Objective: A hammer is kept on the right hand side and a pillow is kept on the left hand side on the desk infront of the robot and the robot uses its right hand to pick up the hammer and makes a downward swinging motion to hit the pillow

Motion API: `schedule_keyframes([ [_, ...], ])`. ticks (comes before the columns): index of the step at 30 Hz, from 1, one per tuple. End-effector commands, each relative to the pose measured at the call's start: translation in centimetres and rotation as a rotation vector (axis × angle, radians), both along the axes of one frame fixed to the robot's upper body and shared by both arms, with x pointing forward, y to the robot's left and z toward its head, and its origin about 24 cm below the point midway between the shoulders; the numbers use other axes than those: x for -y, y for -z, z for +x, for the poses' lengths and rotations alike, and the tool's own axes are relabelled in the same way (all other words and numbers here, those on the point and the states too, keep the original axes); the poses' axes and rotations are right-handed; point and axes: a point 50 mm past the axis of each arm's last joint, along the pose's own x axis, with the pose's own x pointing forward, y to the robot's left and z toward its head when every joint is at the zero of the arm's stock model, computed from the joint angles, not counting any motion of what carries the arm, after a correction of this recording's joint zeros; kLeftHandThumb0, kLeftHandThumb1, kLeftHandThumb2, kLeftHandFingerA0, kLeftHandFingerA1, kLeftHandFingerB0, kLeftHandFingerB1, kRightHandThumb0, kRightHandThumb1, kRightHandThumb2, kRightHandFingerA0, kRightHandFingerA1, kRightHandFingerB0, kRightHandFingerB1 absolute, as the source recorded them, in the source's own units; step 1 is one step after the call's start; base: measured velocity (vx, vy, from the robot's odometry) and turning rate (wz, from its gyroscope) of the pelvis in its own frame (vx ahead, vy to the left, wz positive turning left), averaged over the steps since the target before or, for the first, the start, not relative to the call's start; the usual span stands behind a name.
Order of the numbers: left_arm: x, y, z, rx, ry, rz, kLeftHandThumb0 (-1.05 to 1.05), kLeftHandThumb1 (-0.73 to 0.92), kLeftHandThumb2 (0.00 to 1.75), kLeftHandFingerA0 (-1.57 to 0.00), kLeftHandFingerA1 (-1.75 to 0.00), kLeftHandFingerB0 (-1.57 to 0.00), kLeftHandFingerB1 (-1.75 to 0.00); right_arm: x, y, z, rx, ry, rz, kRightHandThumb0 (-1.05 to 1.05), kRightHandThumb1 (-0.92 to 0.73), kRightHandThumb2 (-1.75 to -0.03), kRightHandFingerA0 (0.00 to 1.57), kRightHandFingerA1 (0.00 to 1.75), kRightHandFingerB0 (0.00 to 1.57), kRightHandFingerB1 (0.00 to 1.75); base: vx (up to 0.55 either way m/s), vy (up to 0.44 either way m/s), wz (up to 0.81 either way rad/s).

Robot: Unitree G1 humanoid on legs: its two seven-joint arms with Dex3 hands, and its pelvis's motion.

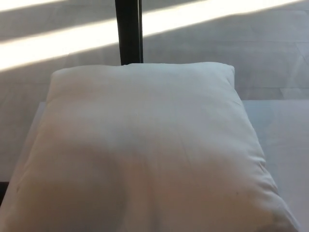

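Only white pillow (145, 150) on desk (285, 125), undented

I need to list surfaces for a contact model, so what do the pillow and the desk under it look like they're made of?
The pillow looks like soft white woven fabric over loose filling: matte, puffy, with rounded corners and faint creases. The desk shows only as pale, flat, matte strips at the pillow's right and left; it could be laminate or a cloth cover, the picture leaves that open.
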Motion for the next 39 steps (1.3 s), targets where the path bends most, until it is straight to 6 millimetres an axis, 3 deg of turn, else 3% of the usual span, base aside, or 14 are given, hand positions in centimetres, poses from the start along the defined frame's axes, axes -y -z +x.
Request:
schedule_keyframes([
  [1, -0.6, -0.6, -0.3, -0.027, 0.006, 0.024, -0.61, 0.76, 0.63, -0.73, -0.57, -0.53, -0.51, 4.0, 4.7, -1.7, -0.041, -0.011, -0.342, -0.17, -0.66, -0.9, 1.2, 1.65, 0.8, 1.21, 0.0, 0.0, 0.0],
  [3, -0.6, -0.6, -0.2, -0.021, 0.004, 0.024, -0.61, 0.76, 0.63, -0.73, -0.57, -0.53, -0.51, 3.9, 4.5, -1.6, -0.033, -0.016, -0.347, -0.17, -0.66, -0.9, 1.2, 1.65, 0.8, 1.21, 0.0, 0.0, 0.0],
  [4, -0.6, -0.6, -0.1, -0.031, 0.01, 0.031, -0.6, 0.76, 0.63, -0.72, -0.57, -0.54, -0.51, 4.2, 6.8, -2.2, -0.083, -0.05, -0.48, -0.21, -0.67, -0.85, 0.96, 1.75, 0.67, 1.56, 0.0, 0.0, 0.0],
  [5, -0.6, -0.6, -0.2, -0.032, 0.005, 0.036, -0.61, 0.76, 0.63, -0.75, -0.59, -0.56, -0.52, 4.2, 7.5, -2.4, -0.103, -0.063, -0.539, -0.21, -0.67, -0.82, 0.97, 1.75, 0.7, 1.58, 0.0, 0.0, 0.0],
  [7, -0.6, -0.5, -0.3, -0.027, -0.001, 0.029, -0.61, 0.76, 0.63, -0.77, -0.61, -0.61, -0.56, 4.1, 8.8, -2.7, -0.151, -0.093, -0.704, -0.25, -0.63, -0.81, 0.96, 1.71, 0.73, 1.33, 0.0, 0.0, 0.0],
  [11, -0.6, -0.5, -0.4, -0.027, 0.002, 0.027, -0.62, 0.76, 0.62, -0.75, -0.58, -0.57, -0.53, 4.0, 10.0, -3.2, -0.205, -0.111, -0.85, -0.32, -0.6, -0.83, 0.93, 1.53, 0.74, 1.28, 0.0, 0.0, 0.0],
  [12, -0.6, -0.5, -0.4, -0.03, 0.004, 0.028, -0.62, 0.76, 0.63, -0.75, -0.58, -0.58, -0.52, 4.0, 10.8, -3.4, -0.232, -0.139, -0.95, -0.36, -0.77, -0.74, 0.85, 1.52, 0.74, 1.18, 0.0, 0.0, 0.0],
  [15, -0.7, -0.5, -0.6, -0.017, -0.011, 0.018, -0.62, 0.75, 0.63, -0.71, -0.58, -0.57, -0.53, 4.0, 11.6, -3.7, -0.245, -0.18, -1.081, -0.29, -0.82, -0.69, 0.84, 1.71, 0.63, 1.38, 0.0, 0.0, 0.0],
  [18, -0.6, -0.6, -0.6, -0.01, -0.003, 0.019, -0.62, 0.75, 0.62, -0.73, -0.6, -0.57, -0.55, 4.2, 11.9, -4.2, -0.241, -0.242, -1.355, -0.25, -0.69, -0.76, 0.91, 1.45, 0.79, 1.09, 0.0, 0.0, 0.0],
  [31, -0.8, -0.6, -1.1, -0.02, -0.02, 0.015, -0.65, 0.74, 0.62, -0.7, -0.59, -0.55, -0.53, 3.4, 14.2, -5.1, -0.218, -0.444, -1.738, -0.27, -0.65, -0.76, 0.88, 1.66, 0.7, 1.42, 0.0, 0.0, 0.0],
  [35, -0.8, -0.7, -1.1, -0.047, 0.006, 0.036, -0.62, 0.77, 0.63, -0.72, -0.59, -0.6, -0.55, 2.7, 15.0, -5.7, -0.138, -0.508, -1.781, -0.23, -0.61, -0.76, 0.84, 1.72, 0.73, 1.16, 0.0, 0.0, 0.0],
  [36, -0.8, -0.7, -1.1, -0.039, 0.005, 0.034, -0.63, 0.76, 0.63, -0.72, -0.6, -0.62, -0.57, 2.4, 15.6, -5.8, -0.127, -0.529, -1.74, -0.25, -0.67, -0.7, 0.87, 1.6, 0.74, 0.75, 0.0, 0.0, 0.0],
  [38, -0.8, -0.7, -1.1, -0.035, 0.008, 0.033, -0.63, 0.77, 0.63, -0.72, -0.59, -0.58, -0.55, 2.3, 15.7, -5.8, -0.134, -0.549, -1.727, -0.26, -0.71, -0.7, 0.81, 1.53, 0.69, 0.72, 0.0, 0.0, 0.0],
  [39, -0.8, -0.6, -1.1, -0.038, 0.004, 0.033, -0.63, 0.76, 0.63, -0.7, -0.58, -0.58, -0.54, 2.1, 16.1, -5.9, -0.141, -0.608, -1.71, -0.33, -0.71, -0.61, 0.72, 1.23, 0.54, 0.5, 0.0, 0.0, 0.0],
])
